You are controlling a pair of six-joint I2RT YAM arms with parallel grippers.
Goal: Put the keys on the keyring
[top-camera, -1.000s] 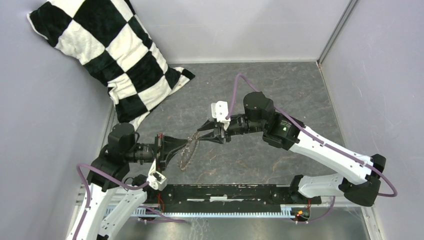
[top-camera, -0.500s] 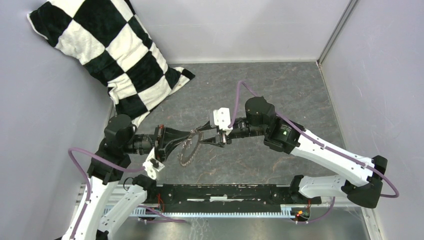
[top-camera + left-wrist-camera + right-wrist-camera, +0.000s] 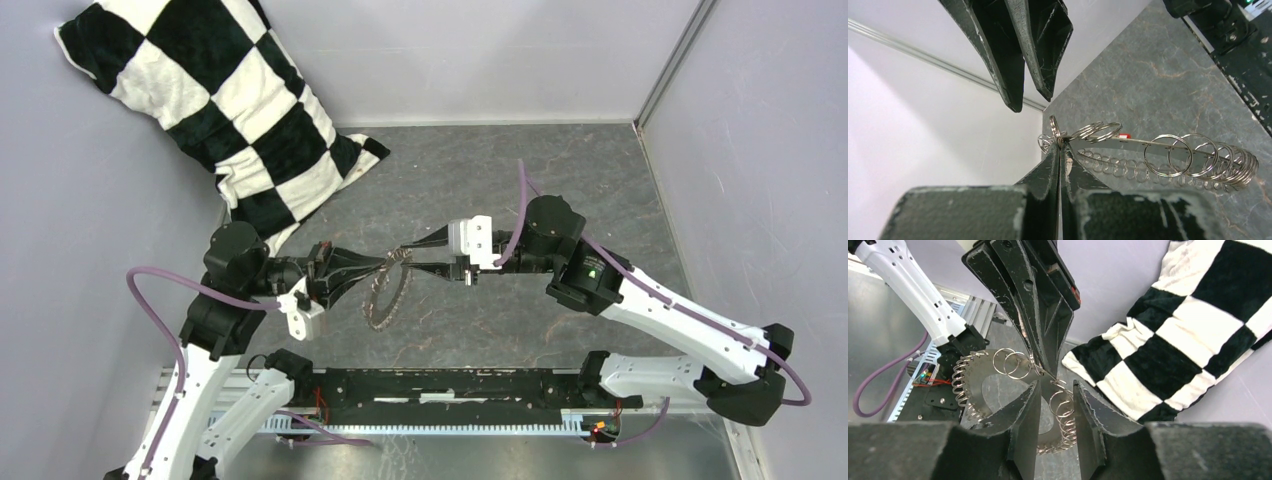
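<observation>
Metal rail (image 3: 450,385) runs along the near edge w/ both arm bases on it. Just beyond, over the grey table (image 3: 560,190), the left gripper (image 3: 1060,150) has its fingers pressed flat together, pinching the top edge of the keyring (image 3: 1148,145) and holding it up in the air. The keyring hangs as an open loop to the top cam, roughly upright, its flat band strung w/ lots of small split rings (image 3: 1062,407).

Opposite, the right gripper (image 3: 1056,390) comes in from the right, tip to tip w/ the left one. Its jaws are spread partway. In its wrist view the split rings show in the gap btwn the fingers, but nothing looks pinched there.

Key point for the next move: a red speck (image 3: 1126,135) sits just behind the band in the left wrist view, prob. the keys' red tag. It lies farther along the band than the pinch, away from the right tips. Too small to tell if it's threaded on or just resting. Right arm is the free one, so the reach looks like its job.

Far back left, a black-and-white checked pillow (image 3: 230,100) leans in the corner.
</observation>
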